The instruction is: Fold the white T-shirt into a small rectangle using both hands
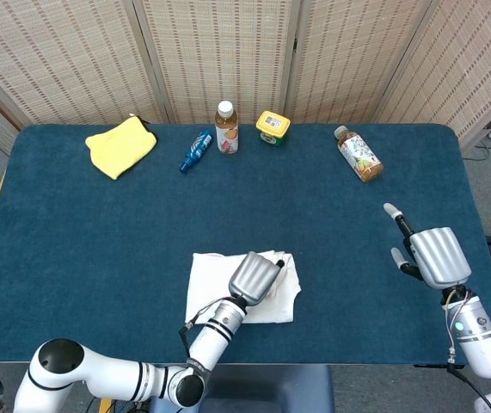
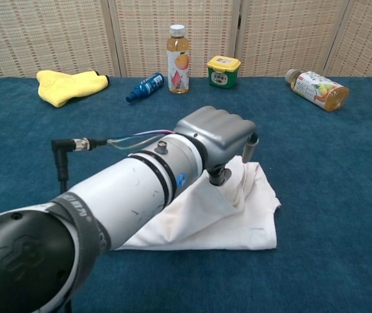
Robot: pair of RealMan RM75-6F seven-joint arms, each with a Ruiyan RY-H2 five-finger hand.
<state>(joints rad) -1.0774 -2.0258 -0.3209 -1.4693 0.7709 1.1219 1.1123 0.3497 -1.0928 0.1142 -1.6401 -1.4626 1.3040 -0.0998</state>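
Three bottles (image 1: 226, 127) (image 1: 196, 151) (image 1: 359, 155), one jar (image 1: 273, 127), one yellow cloth (image 1: 120, 145), one T-shirt (image 1: 206, 282), two hands (image 1: 254, 275) (image 1: 434, 255).

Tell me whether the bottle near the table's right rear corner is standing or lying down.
Lying down. The bottle rests on its side on the blue table, cap toward the back edge; the chest view shows it the same way.
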